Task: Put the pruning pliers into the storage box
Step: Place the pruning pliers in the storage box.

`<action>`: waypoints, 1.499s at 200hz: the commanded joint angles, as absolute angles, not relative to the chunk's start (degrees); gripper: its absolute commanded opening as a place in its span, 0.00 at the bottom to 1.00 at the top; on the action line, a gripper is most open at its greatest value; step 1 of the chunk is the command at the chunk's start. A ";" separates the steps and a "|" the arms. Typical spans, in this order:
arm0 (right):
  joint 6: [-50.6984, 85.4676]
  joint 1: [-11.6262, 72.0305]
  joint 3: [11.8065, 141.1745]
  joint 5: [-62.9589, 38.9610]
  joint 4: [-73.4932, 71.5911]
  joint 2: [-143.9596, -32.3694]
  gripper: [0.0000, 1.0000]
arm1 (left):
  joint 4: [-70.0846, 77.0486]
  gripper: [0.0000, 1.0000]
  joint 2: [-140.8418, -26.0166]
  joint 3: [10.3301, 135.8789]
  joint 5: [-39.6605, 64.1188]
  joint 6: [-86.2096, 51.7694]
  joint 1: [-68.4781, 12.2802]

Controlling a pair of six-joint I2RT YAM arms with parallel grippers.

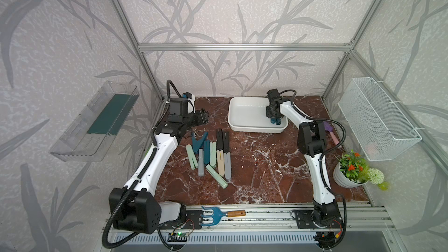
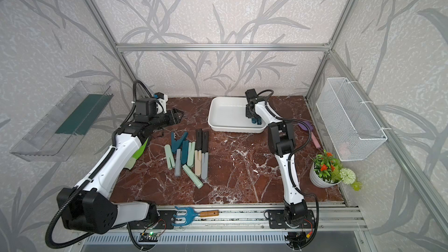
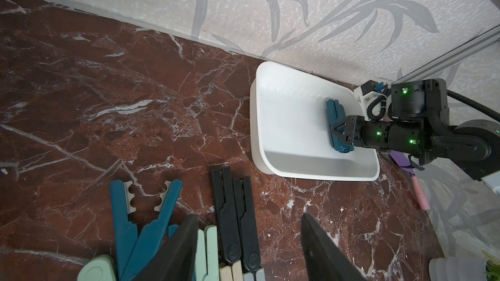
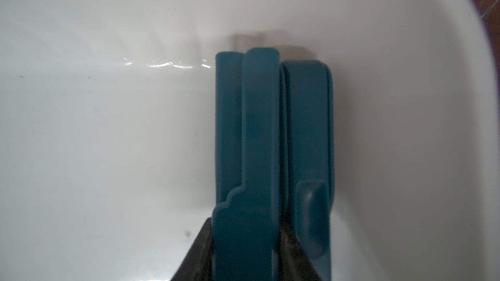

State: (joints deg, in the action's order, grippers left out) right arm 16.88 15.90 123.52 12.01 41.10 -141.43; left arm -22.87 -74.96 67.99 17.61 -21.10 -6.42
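Inside storage box (image 3: 273,98), we are logging: right gripper (image 3: 336,132) pinching teal pruning pliers (image 4: 259,131); right wrist view revealing second teal pliers (image 4: 308,131) alongside; left gripper (image 3: 249,216) gaping, empty.

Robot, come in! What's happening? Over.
Right gripper shut on teal pliers inside storage box. Left gripper open, empty. Other pliers on table. Nothing blocking.

Robot lab booth, aluminium frame (image 1: 242,47), wallpaper panels (image 1: 242,8), mounting rail (image 1: 266,217)
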 commanded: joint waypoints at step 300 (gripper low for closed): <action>11.95 17.98 130.96 12.45 52.04 -139.27 0.62 | -25.15 0.61 -74.19 68.01 16.43 -20.04 -6.42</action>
